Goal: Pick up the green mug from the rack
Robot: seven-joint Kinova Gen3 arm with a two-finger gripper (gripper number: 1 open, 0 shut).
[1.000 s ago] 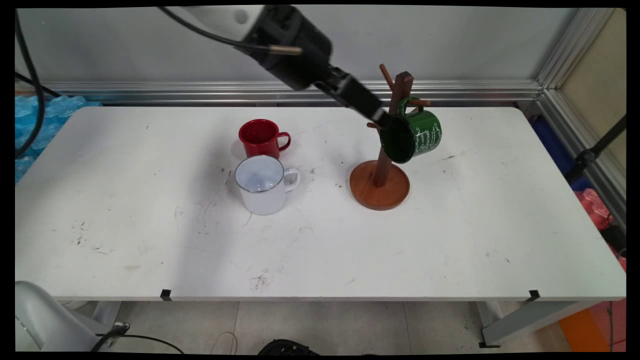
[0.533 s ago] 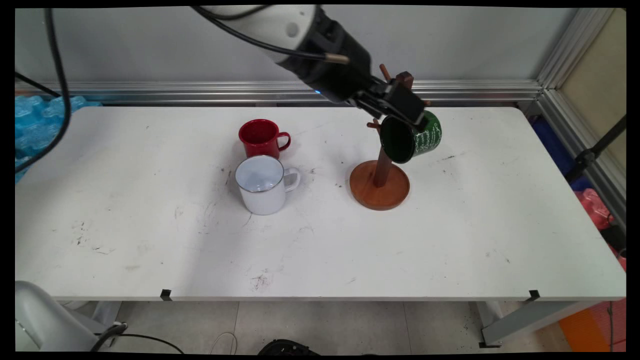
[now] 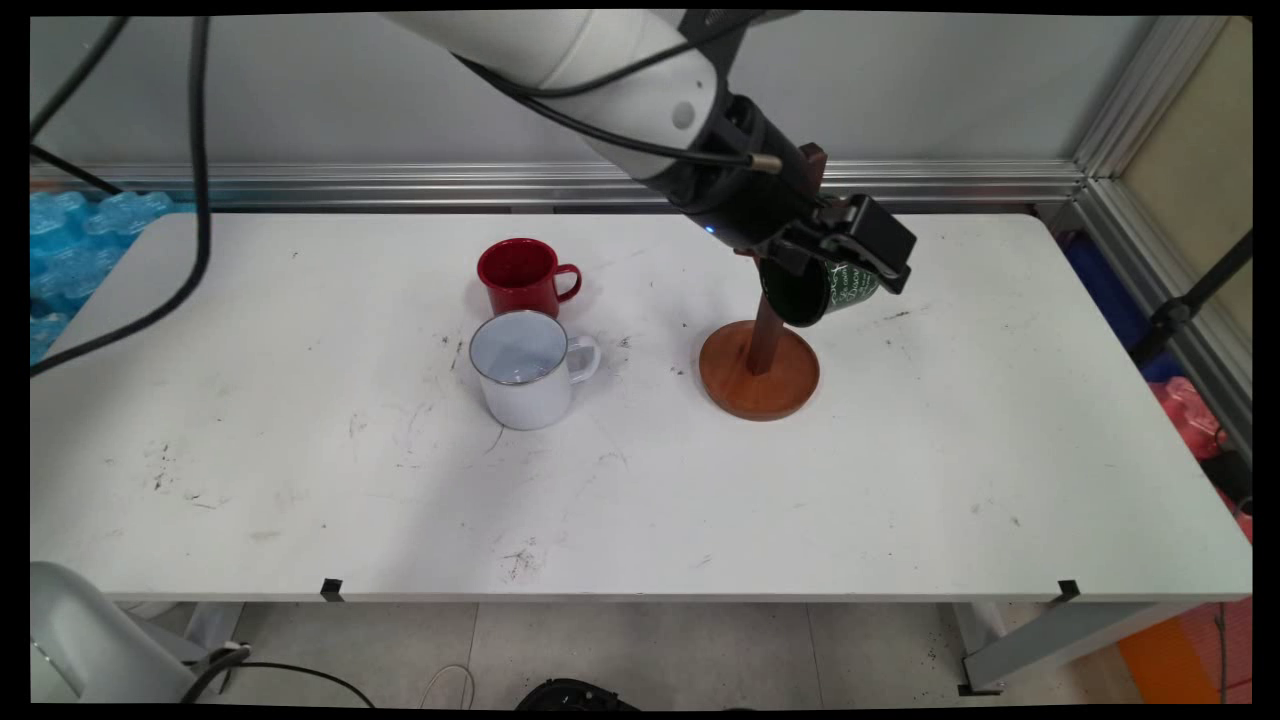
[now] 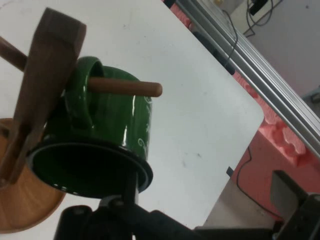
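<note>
In the main view the white arm reaches down from the upper left to the wooden mug tree (image 3: 760,345), and its black gripper (image 3: 868,262) sits right over the green mug (image 3: 815,293) that hangs on the tree's right side. The mug's dark mouth faces down and to the left, with white lettering on its side. The tree's round base rests on the white table (image 3: 900,470). Well to the left of the tree stand two upright mugs — a red mug (image 3: 520,275) toward the wall and a white mug (image 3: 528,368) just in front of it, both handles pointing right toward the tree.

In the hand view the green mug (image 4: 107,135) hangs by its handle on a round wooden peg (image 4: 125,87) jutting from the tree's post (image 4: 42,85); the tree's base shows at lower left. One finger (image 4: 131,187) crosses the mug's rim at the bottom, while the other stands off at the far right, clear of the mug — the gripper is spread, grasping nothing.
</note>
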